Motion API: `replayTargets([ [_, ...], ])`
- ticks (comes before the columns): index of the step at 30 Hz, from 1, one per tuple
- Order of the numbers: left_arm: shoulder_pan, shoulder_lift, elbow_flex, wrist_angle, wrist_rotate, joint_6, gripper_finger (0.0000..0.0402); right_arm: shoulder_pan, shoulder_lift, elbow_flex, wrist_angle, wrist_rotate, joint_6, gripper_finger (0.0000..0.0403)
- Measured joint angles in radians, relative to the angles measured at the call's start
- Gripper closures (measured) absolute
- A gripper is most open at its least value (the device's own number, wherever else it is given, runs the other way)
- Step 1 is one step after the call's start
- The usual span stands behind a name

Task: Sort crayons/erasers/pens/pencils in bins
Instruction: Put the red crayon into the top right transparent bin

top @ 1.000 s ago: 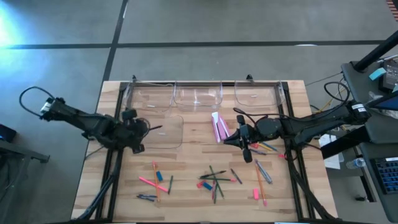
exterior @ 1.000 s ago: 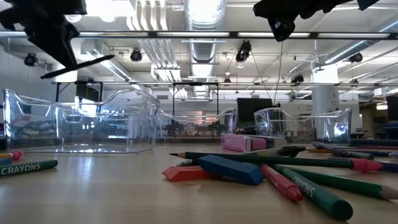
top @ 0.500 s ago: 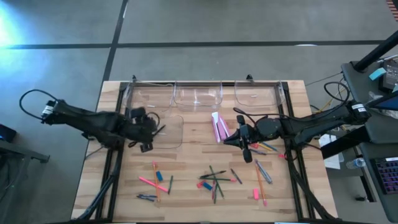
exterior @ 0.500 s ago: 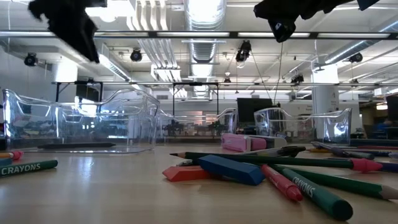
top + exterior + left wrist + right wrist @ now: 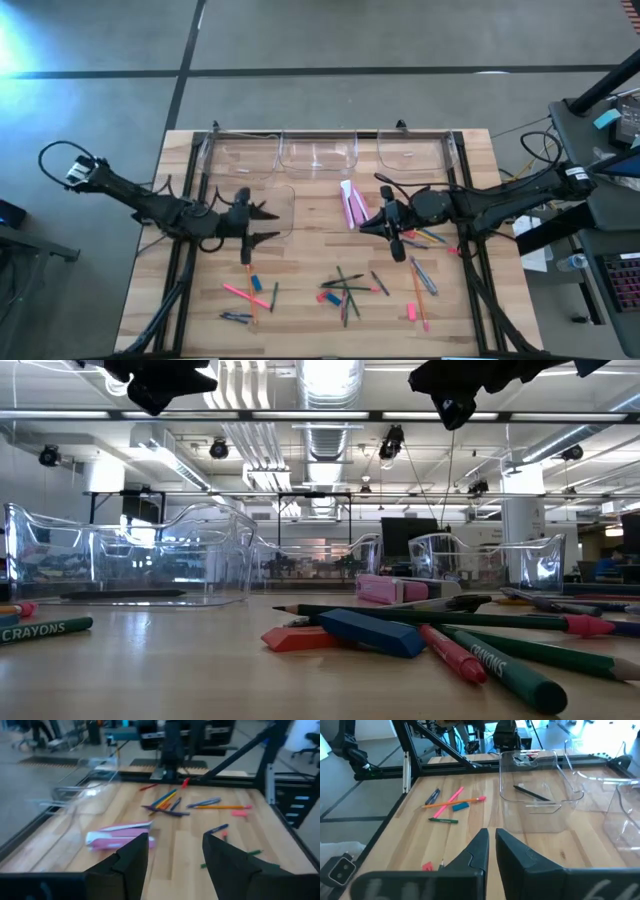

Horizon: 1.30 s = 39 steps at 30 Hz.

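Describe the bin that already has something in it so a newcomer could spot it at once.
Three clear bins line the table's far edge. A fourth bin sits alone nearer the middle, beside the open left gripper. It is the only one holding anything: a single dark thin stick lying on its floor.

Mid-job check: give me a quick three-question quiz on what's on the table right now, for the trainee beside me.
1. True or false: the left hand is open and holds nothing.
2. What lies in the squarish tray? A) a dark pen B) a blue eraser C) an orange pencil
3. How many clear trays are there in all?
Key: 1 true; 2 A; 3 four.
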Motion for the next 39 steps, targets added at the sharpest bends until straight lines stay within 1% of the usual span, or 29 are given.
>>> replayTargets([
  [3, -0.018, 0.002, -0.035, 0.069, -0.001, 0.004, 0.0237, 0.0, -0.002, 0.055, -0.16, 0.001, -0.004, 0.0343],
  [6, -0.036, 0.001, -0.043, 0.063, -0.004, -0.002, 0.024, 0.002, 0.008, 0.111, -0.283, 0.001, 0.009, 0.0307],
  [9, -0.057, -0.004, -0.042, 0.066, -0.009, 0.003, 0.024, 0.002, 0.029, 0.176, -0.399, 0.002, 0.068, 0.0273],
  [11, -0.074, -0.018, -0.042, 0.058, -0.02, 0.014, 0.024, 0.002, 0.047, 0.226, -0.492, 0.008, 0.117, 0.0258],
  [13, -0.094, -0.042, -0.045, 0.026, -0.043, 0.035, 0.024, 0.003, 0.073, 0.268, -0.616, 0.036, 0.162, 0.025],
  [15, -0.116, -0.071, -0.07, 0.012, -0.099, 0.032, 0.024, 0.006, 0.1, 0.295, -0.736, 0.074, 0.213, 0.0247],
  [18, -0.142, -0.133, -0.114, 0.014, -0.159, 0.006, 0.024, 0.006, 0.135, 0.305, -0.884, 0.114, 0.295, 0.025],
  [20, -0.153, -0.173, -0.133, 0.023, -0.191, -0.023, 0.024, 0.006, 0.148, 0.286, -0.934, 0.118, 0.359, 0.0254],
  [23, -0.161, -0.216, -0.165, 0.049, -0.196, -0.046, 0.024, 0.004, 0.152, 0.235, -0.969, 0.117, 0.431, 0.026],
  [29, -0.161, -0.236, -0.19, 0.067, -0.196, -0.048, 0.024, -0.038, 0.093, 0.116, -0.986, 0.123, 0.53, 0.0263],
  [35, -0.161, -0.213, -0.189, 0.066, -0.195, -0.042, 0.024, -0.142, -0.016, -0.041, -0.988, 0.131, 0.596, 0.0264],
  [39, -0.161, -0.199, -0.184, 0.067, -0.195, -0.041, 0.024, -0.235, -0.065, -0.111, -0.986, 0.144, 0.613, 0.0266],
])
